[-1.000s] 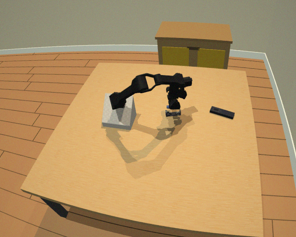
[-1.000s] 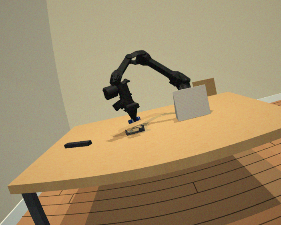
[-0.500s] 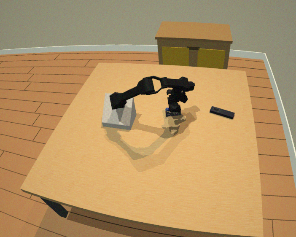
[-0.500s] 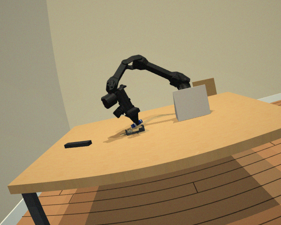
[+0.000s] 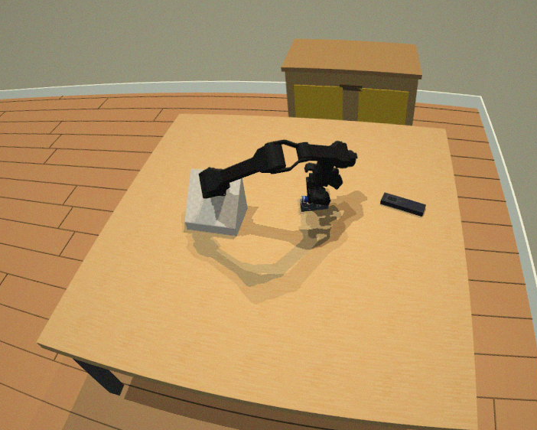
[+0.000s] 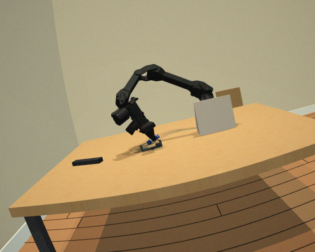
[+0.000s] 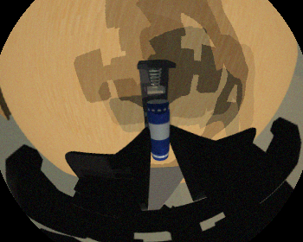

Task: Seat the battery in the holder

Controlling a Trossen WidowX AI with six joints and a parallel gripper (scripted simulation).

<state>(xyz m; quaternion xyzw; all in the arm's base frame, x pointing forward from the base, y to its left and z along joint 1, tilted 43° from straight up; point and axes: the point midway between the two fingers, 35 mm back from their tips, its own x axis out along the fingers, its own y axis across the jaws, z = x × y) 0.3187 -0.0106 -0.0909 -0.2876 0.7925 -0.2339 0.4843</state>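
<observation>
The blue battery [image 5: 304, 199] [image 6: 149, 141] [image 7: 159, 131] with a pale band is between the fingers of my gripper [image 6: 153, 139] [image 7: 158, 130], which is shut on it. In the exterior view the battery is tilted over the holder, its left end lower and its right end raised. The dark holder [image 5: 311, 206] [image 6: 151, 148] [image 7: 156, 64] rests on the table. In the wrist view its coil spring [image 7: 154, 78] shows just beyond the battery's far end, roughly in line with it. The lip end is hidden there behind battery and fingers. Whether battery and holder touch is unclear.
A black oblong box [image 5: 402, 203] [image 6: 87, 161] lies on the table [image 5: 364, 330] [image 6: 157, 173], beyond the holder from the arm's base. A grey block [image 5: 211, 222] [image 6: 215, 115] stands at the arm's base. A wooden cabinet [image 5: 349, 57] stands behind the table.
</observation>
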